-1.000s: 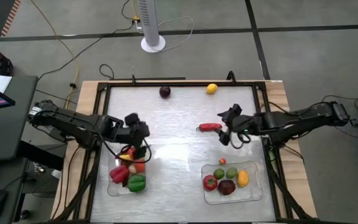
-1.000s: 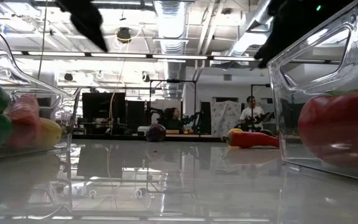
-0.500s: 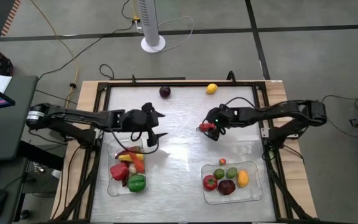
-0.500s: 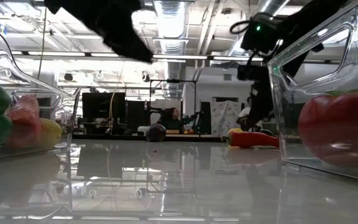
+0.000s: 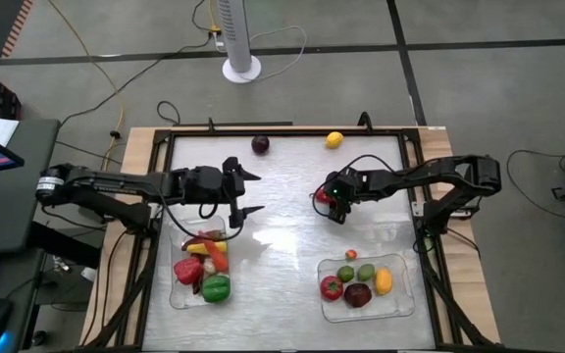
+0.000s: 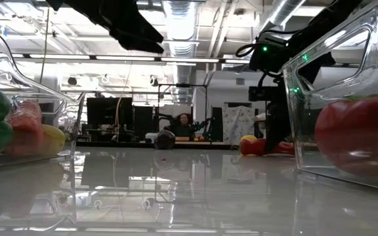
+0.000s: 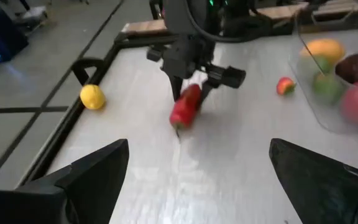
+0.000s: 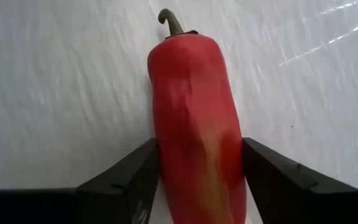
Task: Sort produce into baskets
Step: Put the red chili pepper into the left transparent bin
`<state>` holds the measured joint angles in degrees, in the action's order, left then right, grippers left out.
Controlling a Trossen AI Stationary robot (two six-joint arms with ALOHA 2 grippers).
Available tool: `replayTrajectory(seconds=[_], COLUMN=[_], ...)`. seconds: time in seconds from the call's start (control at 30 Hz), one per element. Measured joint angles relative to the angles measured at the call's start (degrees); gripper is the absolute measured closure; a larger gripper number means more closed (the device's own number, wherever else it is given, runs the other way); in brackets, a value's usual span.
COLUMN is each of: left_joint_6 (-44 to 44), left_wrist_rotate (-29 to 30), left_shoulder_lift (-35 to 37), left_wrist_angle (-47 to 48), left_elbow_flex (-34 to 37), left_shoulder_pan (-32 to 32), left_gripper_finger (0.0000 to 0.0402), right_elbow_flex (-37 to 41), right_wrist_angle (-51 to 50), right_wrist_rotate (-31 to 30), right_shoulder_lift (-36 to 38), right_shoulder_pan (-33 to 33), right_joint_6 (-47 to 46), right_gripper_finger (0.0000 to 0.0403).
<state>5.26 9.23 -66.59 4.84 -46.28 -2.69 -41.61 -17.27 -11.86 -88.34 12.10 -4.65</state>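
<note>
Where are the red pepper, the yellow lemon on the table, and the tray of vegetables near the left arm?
red pepper (image 8: 194, 118): right wrist view, middle of its body.
yellow lemon (image 5: 334, 140): high view, its centre.
left tray (image 5: 178, 297): high view, on its clear rim.

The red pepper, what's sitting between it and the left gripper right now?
Nothing. In the high view, only bare table separates the left gripper from the red pepper, which the right gripper has its fingers around. The left wrist view agrees.

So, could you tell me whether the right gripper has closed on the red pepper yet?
Shut on it, apparently: the right gripper's fingers press both sides of the red pepper, which lies on the table.
</note>
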Motion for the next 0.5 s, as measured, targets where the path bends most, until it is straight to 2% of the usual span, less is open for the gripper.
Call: replayTrajectory(seconds=[0.23, 0.5], left_joint_6=[-1.53, -2.36], left_wrist_rotate=[0.02, -3.16], left_shoulder_lift=[-0.12, -3.43], left_wrist_angle=[0.51, -1.35], left_elbow_flex=[0.0, -0.11], left_shoulder_pan=[0.08, 0.12], left_gripper_finger=[0.0025, 0.0025], right_elbow_flex=[0.01, -2.42], right_wrist_angle=[0.21, 1.28], right_wrist_rotate=[0.0, -0.07], right_shoulder_lift=[0.6, 1.93], right_shoulder_pan=[-1.07, -5.32], right_joint_6=[-0.73, -2.42], right_gripper_finger=[0.0213, 0.021])
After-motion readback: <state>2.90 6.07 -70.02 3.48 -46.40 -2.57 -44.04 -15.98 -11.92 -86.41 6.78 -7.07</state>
